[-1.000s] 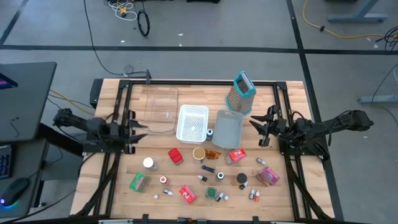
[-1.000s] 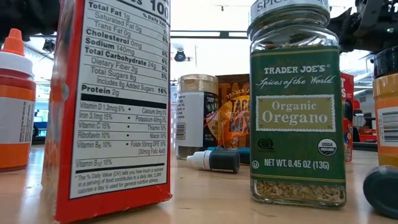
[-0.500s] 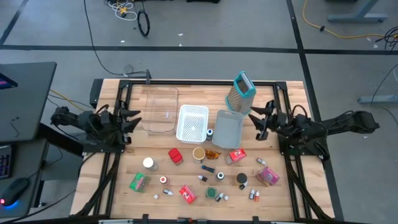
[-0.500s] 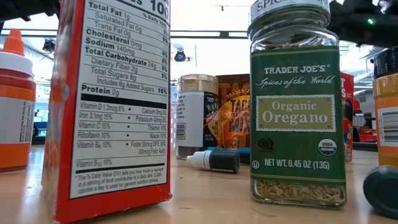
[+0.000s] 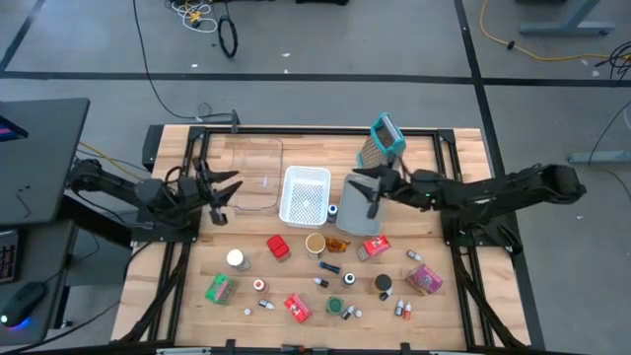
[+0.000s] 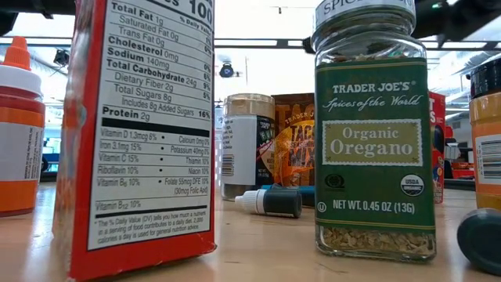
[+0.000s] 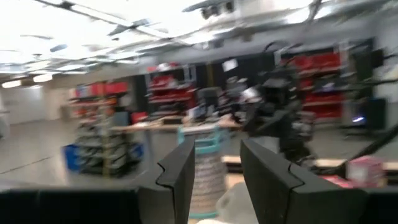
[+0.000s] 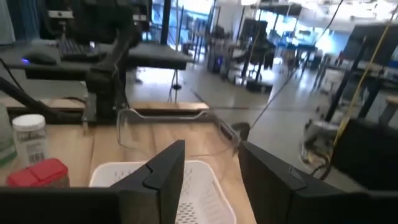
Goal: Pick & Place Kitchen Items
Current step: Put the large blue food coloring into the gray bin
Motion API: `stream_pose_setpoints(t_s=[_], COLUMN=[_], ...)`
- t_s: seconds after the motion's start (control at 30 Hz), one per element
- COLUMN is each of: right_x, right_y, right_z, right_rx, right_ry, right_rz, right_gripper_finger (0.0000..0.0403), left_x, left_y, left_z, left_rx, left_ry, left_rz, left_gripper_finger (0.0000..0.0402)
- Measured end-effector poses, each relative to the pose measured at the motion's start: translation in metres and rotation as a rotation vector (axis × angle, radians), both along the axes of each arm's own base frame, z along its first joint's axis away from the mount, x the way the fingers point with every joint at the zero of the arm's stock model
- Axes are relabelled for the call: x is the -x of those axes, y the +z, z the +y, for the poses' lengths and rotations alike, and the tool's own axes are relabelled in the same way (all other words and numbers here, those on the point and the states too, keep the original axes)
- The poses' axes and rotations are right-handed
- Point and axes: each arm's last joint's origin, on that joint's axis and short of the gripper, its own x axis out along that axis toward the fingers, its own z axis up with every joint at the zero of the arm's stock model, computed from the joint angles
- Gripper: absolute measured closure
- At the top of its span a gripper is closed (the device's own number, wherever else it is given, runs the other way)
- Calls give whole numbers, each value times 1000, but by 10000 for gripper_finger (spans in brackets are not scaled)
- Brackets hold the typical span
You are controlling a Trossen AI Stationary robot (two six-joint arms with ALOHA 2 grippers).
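Right hand (image 5: 373,187) hangs over the grey bin (image 5: 361,207), fingers apart w/ a clear gap, nothing in it; left hand (image 5: 219,190) sits by the clear bin (image 5: 250,170), also open & empty. Kitchen items (image 5: 325,274) lie loose on the desk, most on the near side of both hands, well apart from the left, closer to the right. Near the right hand: red packet (image 5: 375,247), just past the grey bin's near edge. Judging by looks: light, stiff card, not fragile, maybe slick on printed faces, so pinch across the short sides. It stands upright, broad faces slanted, roughly along the right hand's reach. Oregano jar (image 6: 374,133) stands upright, axis vertical; glass, so heavier, smooth, breakable; grip round the body under the lid. Tiny dropper bottle (image 6: 270,203) lies on its side, white cap toward the red box (image 6: 137,129); rolls easily
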Motion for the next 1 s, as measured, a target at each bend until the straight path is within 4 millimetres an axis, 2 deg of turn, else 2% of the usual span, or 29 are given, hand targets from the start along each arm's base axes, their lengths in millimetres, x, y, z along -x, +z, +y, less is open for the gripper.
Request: stream_pose_setpoints(t_s=[0.2, 0.37, 0.6, 0.73, 1.0], right_x=[-29, -51, -74, -78, -77], right_y=[-14, -28, -44, -51, -52], right_z=[-8, -12, -19, -17, -17], right_rx=[-113, -260, -319, -344, -352], right_ry=[137, 305, 215, 258, 256], right_rz=[84, 254, 480, 522, 537], right_gripper_finger=[241, 241, 241, 241, 241], left_x=[-11, -16, -16, -16, -16], left_y=[-6, -10, -6, -5, -4], left_z=[-3, -5, -5, -5, -5], left_rx=[-15, -51, -109, -126, -173], left_ry=[33, 39, 58, 63, 75], left_rz=[70, 115, 108, 107, 124], left_gripper_finger=[264, 264, 264, 264, 264])
